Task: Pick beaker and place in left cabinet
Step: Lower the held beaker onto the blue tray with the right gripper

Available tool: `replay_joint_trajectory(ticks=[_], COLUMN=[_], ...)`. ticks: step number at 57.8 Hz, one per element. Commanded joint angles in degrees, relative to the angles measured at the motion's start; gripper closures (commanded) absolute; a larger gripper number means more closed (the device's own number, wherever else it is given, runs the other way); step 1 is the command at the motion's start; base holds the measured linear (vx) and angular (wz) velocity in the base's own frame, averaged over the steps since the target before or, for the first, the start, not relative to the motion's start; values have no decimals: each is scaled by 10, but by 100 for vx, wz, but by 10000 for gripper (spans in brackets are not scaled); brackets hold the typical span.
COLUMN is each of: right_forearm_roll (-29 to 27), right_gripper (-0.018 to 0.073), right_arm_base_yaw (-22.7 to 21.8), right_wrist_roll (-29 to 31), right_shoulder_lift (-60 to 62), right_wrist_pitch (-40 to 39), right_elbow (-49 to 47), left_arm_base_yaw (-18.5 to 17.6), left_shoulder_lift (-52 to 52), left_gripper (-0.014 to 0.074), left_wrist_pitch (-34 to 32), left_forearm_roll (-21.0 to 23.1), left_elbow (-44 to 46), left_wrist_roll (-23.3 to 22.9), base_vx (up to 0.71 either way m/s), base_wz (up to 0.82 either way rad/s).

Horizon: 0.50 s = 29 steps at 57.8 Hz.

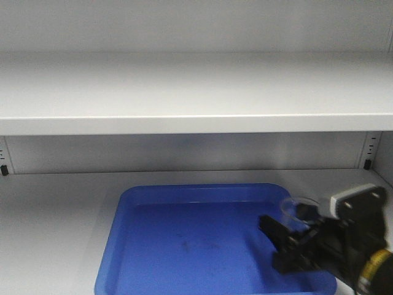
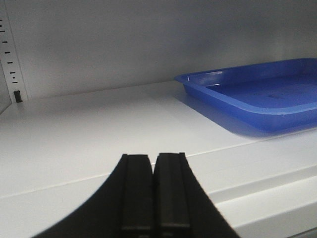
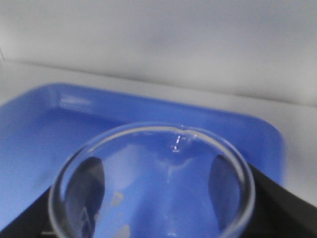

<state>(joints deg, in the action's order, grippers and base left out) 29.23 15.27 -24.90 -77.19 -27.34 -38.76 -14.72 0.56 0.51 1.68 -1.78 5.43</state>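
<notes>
The beaker (image 1: 297, 211) is a small clear glass cylinder, held upright between the black fingers of my right gripper (image 1: 292, 226) over the right part of a blue tray (image 1: 202, 188). From the right wrist its flared rim and lip fill the lower view, and the beaker (image 3: 153, 188) has dark fingers (image 3: 89, 191) pressed on both sides. Whether its base touches the tray is hidden. The left cabinet (image 1: 184, 92) surrounds everything, with pale grey shelves. My left gripper (image 2: 153, 158) is shut and empty, in front of the lower shelf (image 2: 99, 129), left of the tray (image 2: 257, 94).
An upper shelf (image 1: 196, 123) runs across above the tray. Perforated rails stand at the back corners (image 1: 5, 157) (image 1: 368, 150). The cabinet's back wall (image 3: 173, 44) is close behind the tray. The shelf's front lip (image 2: 277, 193) lies just ahead of the left gripper.
</notes>
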Motion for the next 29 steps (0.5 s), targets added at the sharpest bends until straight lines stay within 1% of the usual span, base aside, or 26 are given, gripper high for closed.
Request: replay_joint_trajectory(ticks=[1,5,9,16,21,23,29], right_forearm_roll=[-3,8,40,132,193,201,198], right_gripper=[565,565,565,565,564,564,561], right_arm_base_yaw=[-3,-3,-2,8,25,31,38], right_wrist_roll=[-12,-28,-44,-61,-63,-65,-80], right_shoulder_lift=[-46,-86,-117,-157,-171,-174,-180], right_wrist_pitch=[-87,-103,-112,-113,-111,-110,-111], right_elbow=[-67,-102,-131,-163,-176,-178,-179], left_arm_base_yaw=[-2,-2,-2,-2,-2,-2,-2], left_shoulder_lift=[11,11,11,11,11,11,11], left_gripper=[595,595,595,595,595,595,595], left_wrist_pitch=[-48,-48,-48,-48,-48,-48,-48], left_forearm_roll=[4,4,4,4,4,4,4], left_elbow=[-9,-9,-9,-9,-9,-9,-9], left_wrist_roll=[-2,-2,-2,-2,-2,-2,-2], base_vx=[0,0,0,0,0,0,0], base_wz=[0,0,0,0,0,0,0])
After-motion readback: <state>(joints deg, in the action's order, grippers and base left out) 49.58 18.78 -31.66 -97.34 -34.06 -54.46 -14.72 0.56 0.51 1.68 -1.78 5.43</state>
